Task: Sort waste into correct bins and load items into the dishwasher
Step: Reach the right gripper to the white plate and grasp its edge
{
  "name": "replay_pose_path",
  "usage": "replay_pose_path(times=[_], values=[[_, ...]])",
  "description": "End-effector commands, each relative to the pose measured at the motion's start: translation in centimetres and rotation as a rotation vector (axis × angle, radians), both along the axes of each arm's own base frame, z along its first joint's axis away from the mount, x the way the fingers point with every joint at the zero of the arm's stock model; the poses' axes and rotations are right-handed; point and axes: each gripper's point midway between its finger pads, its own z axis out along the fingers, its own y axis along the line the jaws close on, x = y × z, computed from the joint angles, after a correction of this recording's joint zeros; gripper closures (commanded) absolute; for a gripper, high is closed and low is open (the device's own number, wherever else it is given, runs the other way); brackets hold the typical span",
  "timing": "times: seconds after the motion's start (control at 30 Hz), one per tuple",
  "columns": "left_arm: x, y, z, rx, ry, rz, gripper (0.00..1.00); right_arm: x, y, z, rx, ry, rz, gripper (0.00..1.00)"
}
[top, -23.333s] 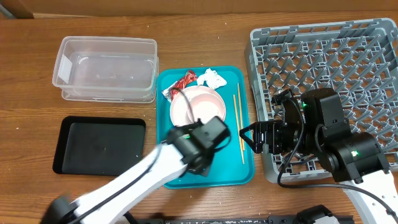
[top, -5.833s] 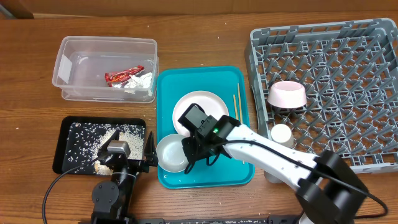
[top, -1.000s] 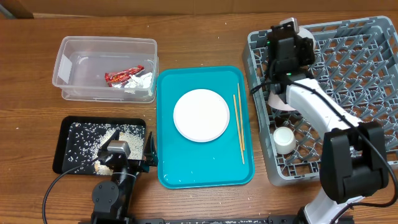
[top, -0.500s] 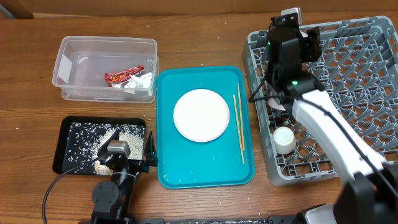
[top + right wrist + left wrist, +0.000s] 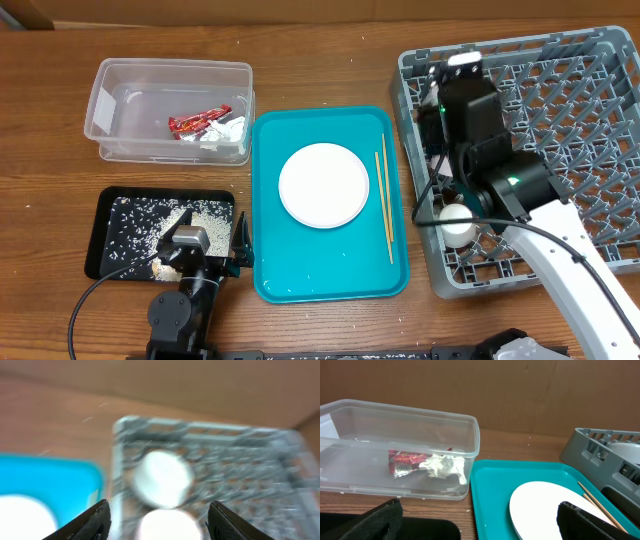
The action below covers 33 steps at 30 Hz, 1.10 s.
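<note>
The right gripper (image 5: 159, 506) hangs over the left part of the dish rack (image 5: 580, 130), its fingers spread apart with nothing between them. Its own view is blurred, showing two white round dishes in the rack ahead and part of the teal tray and the plate at the lower left. The left gripper (image 5: 479, 506) is held well above the right part of the black tray (image 5: 105, 265), also spread wide and empty.

The plate (image 5: 323, 185) and the chopsticks (image 5: 384, 205) remain to be loaded, and both lie on the teal tray (image 5: 270, 270). The plate is at the tray's centre. The chopsticks lie just right of it, along the tray's right edge, with their long axis running from the top to the bottom of the overhead frame. From the right gripper they lie to the left and lower in that frame, just across the rack's wall. The right arm looks the nearer one, and its fingers would probably need to close across the sticks' width.
</note>
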Motion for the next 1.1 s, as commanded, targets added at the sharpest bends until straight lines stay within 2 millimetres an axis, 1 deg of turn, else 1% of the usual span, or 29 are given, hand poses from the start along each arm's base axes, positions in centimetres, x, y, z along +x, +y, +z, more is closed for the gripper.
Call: replay_pose_path(times=[0.0,0.03,0.07,0.13,0.23,0.3,0.4,0.47,0.5,0.57,0.63,0.7,0.8,0.87,0.97,1.07], values=[[0.0,-0.1,0.0,-0.006,-0.004,-0.001,0.00,-3.6,6.2,-2.0,0.302,0.202,0.234,0.36],[0.0,-0.1,0.0,-0.006,-0.004,-0.001,0.00,-4.5,7.2,-2.7,0.355,0.264,0.265,0.37],[0.0,-0.1,0.0,-0.006,-0.004,-0.001,0.00,-5.0,7.7,-3.1,0.387,0.300,0.274,0.40],[0.0,-0.1,0.0,-0.006,-0.004,-0.001,0.00,-6.4,9.2,-4.3,0.479,0.412,0.299,0.41],[0.0,-0.1,0.0,-0.006,-0.004,-0.001,0.00,-7.9,10.7,-6.0,0.561,0.552,0.314,0.43],[0.0,-0.1,0.0,-0.006,-0.004,-0.001,0.00,-8.6,11.3,-7.8,0.572,0.642,0.280,0.50],[0.0,-0.1,0.0,-0.006,-0.004,-0.001,0.00,-8.7,12.2,-11.1,0.557,0.749,0.202,0.50],[0.0,-0.1,0.0,-0.006,-0.004,-0.001,0.00,-8.3,12.3,-14.2,0.519,0.808,0.093,0.50],[0.0,-0.1,0.0,-0.006,-0.004,-0.001,0.00,-8.3,12.5,-15.1,0.509,0.826,0.070,0.50],[0.0,-0.1,0.0,-0.006,-0.004,-0.001,0.00,-8.1,12.6,-17.9,0.482,0.874,-0.001,0.56],[0.0,-0.1,0.0,-0.006,-0.004,-0.001,0.00,-7.6,12.0,-19.8,0.463,0.886,-0.106,0.59],[0.0,-0.1,0.0,-0.006,-0.004,-0.001,0.00,-7.0,11.2,-21.4,0.449,0.879,-0.221,0.59],[0.0,-0.1,0.0,-0.006,-0.004,-0.001,0.00,-6.2,11.7,-22.3,0.475,0.865,-0.243,0.58],[0.0,-0.1,0.0,-0.006,-0.004,-0.001,0.00,-5.8,11.9,-22.5,0.493,0.857,-0.262,0.58],[0.0,-0.1,0.0,-0.006,-0.004,-0.001,0.00,-5.6,11.7,-23.1,0.503,0.851,-0.311,0.59],[0.0,-0.1,0.0,-0.006,-0.004,-0.001,0.00,-5.6,11.7,-24.2,0.515,0.870,-0.373,0.60]])
